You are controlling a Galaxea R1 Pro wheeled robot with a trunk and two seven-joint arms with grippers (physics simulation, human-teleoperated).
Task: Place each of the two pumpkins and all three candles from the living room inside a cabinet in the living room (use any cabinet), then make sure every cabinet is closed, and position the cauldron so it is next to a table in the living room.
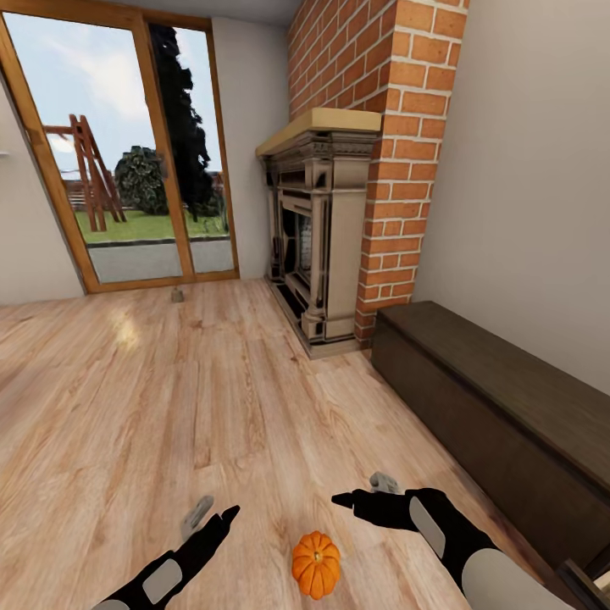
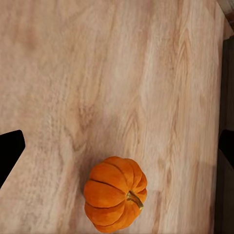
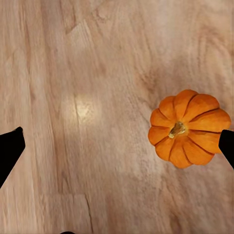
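Observation:
One orange pumpkin (image 1: pixel 315 563) sits on the wood floor between my two arms, close to the lower edge of the head view. My left gripper (image 1: pixel 213 514) hovers to its left, open and empty. My right gripper (image 1: pixel 363 491) hangs just beyond and right of it, also open and empty. In the left wrist view the pumpkin (image 2: pixel 114 195) lies below the open gripper (image 2: pixel 117 146). In the right wrist view the pumpkin (image 3: pixel 189 127) lies close to one fingertip (image 3: pixel 228 146). A small grey-tan candle (image 1: pixel 177 295) stands on the floor by the glass door. The long dark cabinet (image 1: pixel 500 424) runs along the right wall, fronts shut.
An ornate grey fireplace (image 1: pixel 318 229) in a red brick chimney (image 1: pixel 398 169) stands beyond the cabinet. A wood-framed glass door (image 1: pixel 127 152) fills the far wall. Open plank floor (image 1: pixel 169 398) stretches to the left and ahead.

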